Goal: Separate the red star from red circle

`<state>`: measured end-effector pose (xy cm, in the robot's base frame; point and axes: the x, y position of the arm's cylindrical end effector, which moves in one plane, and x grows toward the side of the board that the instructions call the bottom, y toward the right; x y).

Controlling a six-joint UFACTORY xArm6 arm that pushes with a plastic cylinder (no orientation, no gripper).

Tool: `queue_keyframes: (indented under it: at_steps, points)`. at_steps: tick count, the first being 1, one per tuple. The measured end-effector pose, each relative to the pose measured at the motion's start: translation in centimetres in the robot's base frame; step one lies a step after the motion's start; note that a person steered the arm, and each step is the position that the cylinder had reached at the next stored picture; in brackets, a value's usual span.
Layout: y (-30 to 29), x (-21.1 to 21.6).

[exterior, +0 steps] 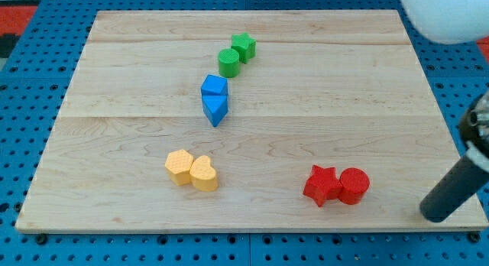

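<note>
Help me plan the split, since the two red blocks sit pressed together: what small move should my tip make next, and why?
Probably slide my tip toward the view's left and slightly up, to the seam between the red circle and red star. They touch side by side, and my tip sits apart, to the circle's right near the board's edge.

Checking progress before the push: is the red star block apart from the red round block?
Not apart. The red star block touches the red round block; my tip sits to their right.

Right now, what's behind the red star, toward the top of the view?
Bare wooden board behind the red star; the red circle touches its right side. Under it is hidden. My tip sits right.
</note>
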<state>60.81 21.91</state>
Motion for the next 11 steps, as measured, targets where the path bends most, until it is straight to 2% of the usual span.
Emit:
queue_keyframes:
  at_steps: [2, 3, 4, 5, 6, 8, 10, 11]
  points:
    - [-5.8, -5.8]
    - [-6.3, -4.4]
    - [-1.5, 0.9]
    - [-3.8, 1.0]
    - [-10.7, 0.5]
    - [-12.2, -5.5]
    - [-14.1, -7.3]
    - [-17.1, -10.3]
